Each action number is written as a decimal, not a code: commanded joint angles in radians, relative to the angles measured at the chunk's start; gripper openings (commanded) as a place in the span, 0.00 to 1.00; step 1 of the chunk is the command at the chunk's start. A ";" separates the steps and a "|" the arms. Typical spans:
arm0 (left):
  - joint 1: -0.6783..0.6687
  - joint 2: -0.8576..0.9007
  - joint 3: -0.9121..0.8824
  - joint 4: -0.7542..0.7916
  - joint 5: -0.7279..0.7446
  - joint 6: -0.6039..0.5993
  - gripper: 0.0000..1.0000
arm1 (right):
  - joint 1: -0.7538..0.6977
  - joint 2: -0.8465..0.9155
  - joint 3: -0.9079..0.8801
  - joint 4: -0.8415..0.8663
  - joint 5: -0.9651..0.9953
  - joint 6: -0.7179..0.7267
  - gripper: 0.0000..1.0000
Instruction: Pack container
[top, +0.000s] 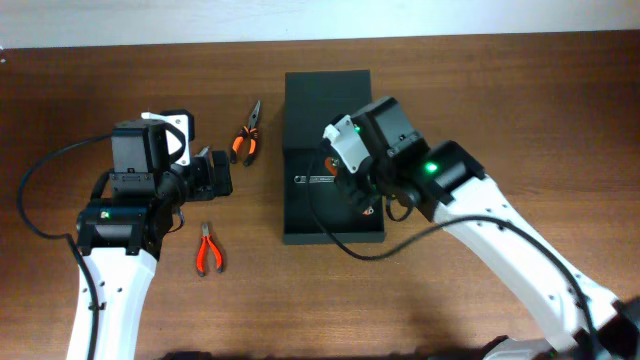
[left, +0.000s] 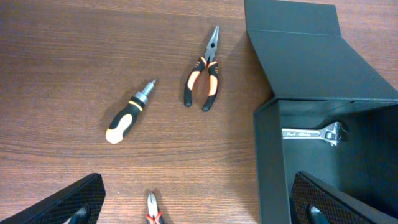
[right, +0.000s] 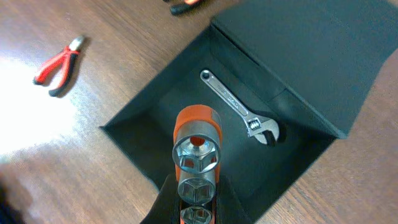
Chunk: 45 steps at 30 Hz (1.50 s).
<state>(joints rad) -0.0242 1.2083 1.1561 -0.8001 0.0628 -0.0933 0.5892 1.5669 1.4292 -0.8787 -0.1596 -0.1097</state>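
The dark green container (top: 300, 225) lies open in the table's middle, its flap lid (top: 325, 105) folded back; it also shows in the left wrist view (left: 267, 162) and the right wrist view (right: 143, 130). A silver adjustable wrench (right: 239, 112) lies inside it (left: 311, 133). My right gripper (right: 196, 199) is shut on an orange rail of steel sockets (right: 196, 149) and holds it above the container's inside (top: 358, 192). My left gripper (left: 199, 205) is open and empty, left of the container.
Orange-and-black long-nose pliers (left: 204, 78) and a stubby screwdriver (left: 127, 115) lie left of the lid. Small red pliers (top: 208, 250) lie near the front; they also show in the right wrist view (right: 59, 62). The right arm's cable hangs over the container's front.
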 joint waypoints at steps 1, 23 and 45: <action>-0.004 0.002 0.017 0.002 -0.007 0.019 0.99 | 0.005 0.059 0.018 0.012 0.039 0.106 0.06; -0.004 0.002 0.017 0.002 -0.007 0.019 0.99 | 0.005 0.307 0.012 0.045 0.253 0.617 0.05; -0.004 0.002 0.017 0.002 -0.007 0.019 0.99 | -0.030 0.376 -0.022 0.031 0.262 0.577 0.05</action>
<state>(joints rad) -0.0242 1.2083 1.1561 -0.8001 0.0628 -0.0933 0.5713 1.9408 1.4155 -0.8509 0.0826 0.5106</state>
